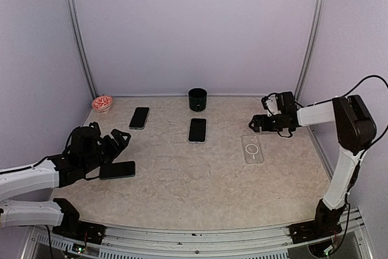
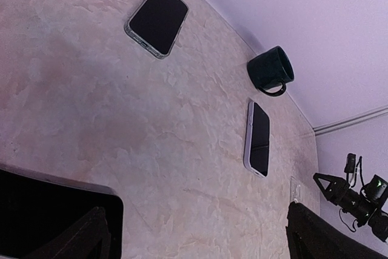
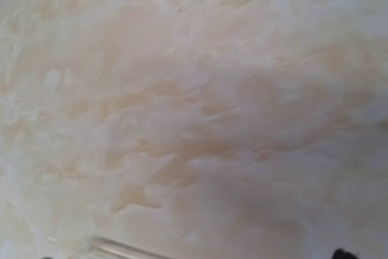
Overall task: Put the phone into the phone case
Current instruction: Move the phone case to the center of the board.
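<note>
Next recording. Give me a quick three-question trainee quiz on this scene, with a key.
1. How many phones lie on the table?
2. True or false: the clear phone case already has a phone in it.
3. Which stands nearest the back wall? A: the clear phone case. B: the dark mug. C: the phone in the middle of the table.

Key
1. Three: front left, back left and middle.
2. False; it lies empty.
3. B.
</note>
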